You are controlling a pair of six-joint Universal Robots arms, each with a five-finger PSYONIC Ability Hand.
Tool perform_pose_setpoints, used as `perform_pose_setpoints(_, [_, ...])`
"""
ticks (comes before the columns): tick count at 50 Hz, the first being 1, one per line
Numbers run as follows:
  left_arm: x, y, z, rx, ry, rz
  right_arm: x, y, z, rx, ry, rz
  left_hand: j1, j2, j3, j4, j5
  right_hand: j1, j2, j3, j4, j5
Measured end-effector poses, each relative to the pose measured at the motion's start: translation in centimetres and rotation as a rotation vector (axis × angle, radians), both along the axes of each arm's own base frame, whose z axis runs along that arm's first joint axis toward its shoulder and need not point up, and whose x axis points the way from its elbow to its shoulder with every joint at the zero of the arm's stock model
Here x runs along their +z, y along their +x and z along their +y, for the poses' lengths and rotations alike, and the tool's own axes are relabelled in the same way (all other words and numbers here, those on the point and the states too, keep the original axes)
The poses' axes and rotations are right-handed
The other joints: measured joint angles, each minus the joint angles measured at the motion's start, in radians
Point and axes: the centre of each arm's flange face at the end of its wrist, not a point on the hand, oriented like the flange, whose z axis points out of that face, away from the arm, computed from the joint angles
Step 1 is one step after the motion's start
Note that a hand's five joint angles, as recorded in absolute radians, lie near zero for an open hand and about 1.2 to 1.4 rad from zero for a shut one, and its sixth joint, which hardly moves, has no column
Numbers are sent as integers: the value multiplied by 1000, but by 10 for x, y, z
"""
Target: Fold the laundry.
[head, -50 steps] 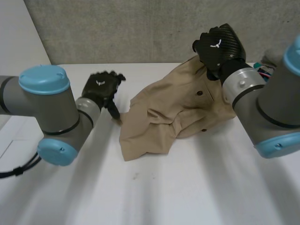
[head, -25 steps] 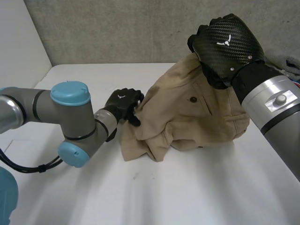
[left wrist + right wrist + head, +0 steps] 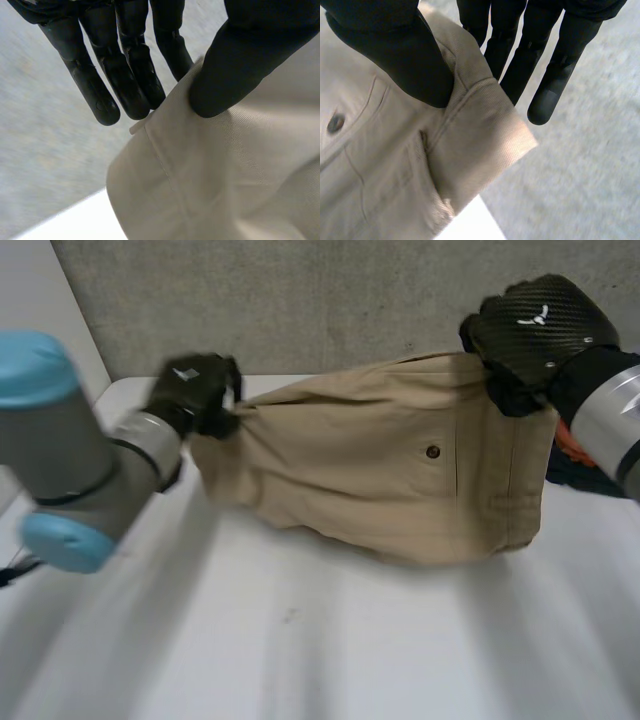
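Note:
A tan pair of trousers [image 3: 370, 465] hangs stretched between my two hands above the white table [image 3: 300, 640], its lower edge clear of the table. My left hand [image 3: 195, 390] pinches one top corner of the cloth [image 3: 210, 165] between thumb and fingers [image 3: 125, 75]. At the other top corner my right hand [image 3: 530, 335] grips the waistband [image 3: 470, 125], thumb pressed on the cloth against the fingers [image 3: 535, 55]. A dark button [image 3: 433, 452] shows on a back pocket.
A heap of other laundry [image 3: 575, 455], dark and orange, lies at the table's right edge behind the trousers. A grey wall [image 3: 300, 300] runs along the table's far side.
My left hand reached the trousers' left edge, shut on it and lifted it up and to the left. My right hand moved right and higher, so the crumpled cloth is now pulled out flat.

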Motion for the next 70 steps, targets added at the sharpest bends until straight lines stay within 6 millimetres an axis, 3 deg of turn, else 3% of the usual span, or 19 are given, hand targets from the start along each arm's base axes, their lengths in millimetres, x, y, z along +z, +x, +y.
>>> perform_pose_setpoints(3, [24,19,26,31,-46,-55,0,-9,1,-26,68,76,0,3,1,0,0,0,0,0,0,0])
perform_pose_setpoints(6, [30,29,47,33,-53,-120,-4,-13,5,-31,113,144,0,3,1,3,0,0,0,0,0,0])
perform_pose_setpoints(10, [20,36,66,19,-18,-209,-18,-15,10,-21,179,228,0,3,1,4,0,0,0,0,0,0])
perform_pose_setpoints(13, [-6,39,76,-5,61,-313,-43,-14,12,6,272,317,0,3,1,4,0,0,0,0,0,0])
perform_pose_setpoints(18, [-42,32,61,-25,133,-404,-76,-8,2,34,369,371,0,3,2,4,0,0,0,0,0,0])
perform_pose_setpoints(21, [-57,22,32,-14,109,-417,-93,1,-17,31,378,360,0,3,2,4,0,0,0,0,0,0])
perform_pose_setpoints(24, [-55,11,0,24,23,-391,-96,10,-40,1,319,316,0,3,2,4,0,0,0,0,0,0])
perform_pose_setpoints(27, [-38,0,-30,80,-111,-337,-83,21,-70,-54,178,230,0,3,2,4,0,0,0,0,0,0])
perform_pose_setpoints(28, [-18,-6,-49,121,-224,-284,-69,27,-86,-88,68,164,0,3,2,4,0,0,0,0,0,0])
perform_pose_setpoints(32, [36,-16,-76,203,-508,-138,-18,37,-117,-151,-256,-37,0,3,2,4,0,0,0,0,0,0])
perform_pose_setpoints(38, [105,-17,-78,286,-897,75,46,41,-125,-159,-636,-287,0,3,2,4,0,0,0,0,0,0])
perform_pose_setpoints(41, [110,-16,-74,296,-957,110,53,44,-123,-136,-686,-332,0,3,2,4,0,0,0,0,1,0])
perform_pose_setpoints(44, [97,-17,-70,286,-932,99,43,50,-120,-94,-658,-342,0,3,2,4,0,0,0,0,1,8])
perform_pose_setpoints(47, [66,-20,-65,259,-829,45,19,57,-118,-48,-572,-320,0,3,2,4,0,0,0,0,1,10])
perform_pose_setpoints(53, [-19,-18,-44,191,-542,-112,-56,64,-115,-4,-295,-210,0,4,2,4,0,0,5,1,1,10])
perform_pose_setpoints(55, [-54,-15,-28,161,-420,-179,-96,63,-110,-6,-146,-142,0,4,2,4,0,0,5,1,1,10])
perform_pose_setpoints(59, [-100,-6,1,123,-231,-283,-150,58,-96,-16,77,-30,0,4,3,4,0,0,5,1,1,10])
perform_pose_setpoints(64, [-129,11,35,119,-42,-393,-191,46,-71,-23,273,85,0,2,1,2,0,0,5,1,1,10])
perform_pose_setpoints(70, [-117,28,66,137,75,-467,-201,33,-45,-19,357,138,-564,-586,-563,-577,-528,0,5,1,1,10])
